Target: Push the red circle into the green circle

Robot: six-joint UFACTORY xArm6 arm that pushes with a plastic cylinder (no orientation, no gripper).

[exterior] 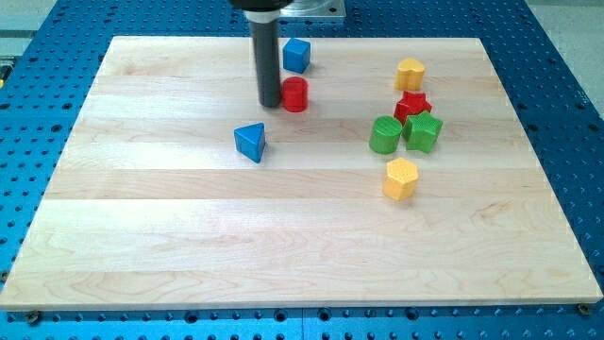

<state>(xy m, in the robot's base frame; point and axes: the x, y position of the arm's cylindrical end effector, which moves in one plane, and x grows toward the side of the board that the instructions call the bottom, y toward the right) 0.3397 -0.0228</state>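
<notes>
A: Where do we stand on the pale wooden board (pixel 189 236)?

B: Our tip (pixel 270 104) sits near the board's top edge, a little toward the view's left of centre, touching or just beside the small red plastic cylinder, our red circle (pixel 295 94), on its left side. We carry no hand at all, only the dark rod, so nothing is clenched or grasped; it simply presses.

A: And the target?

B: The green plastic cylinder, the green circle (pixel 384 135), lies toward the board's right edge, well apart from the red circle and lower in the view. It touches a green block of less clear shape (pixel 422 132), with a red star-like block (pixel 412 104) just above them.

A: What could spoil the push?

B: We judge the line runs rightward and downward; pushing straight right would send the red circle toward the red star or the yellow block (pixel 410 73) near the top edge. A round piece may also slip off our tip if we strike off-centre. The blue cube (pixel 296 54) and blue triangular block (pixel 251 142) lie off the path; the lower yellow block (pixel 400 178) matters only if we overshoot.
</notes>
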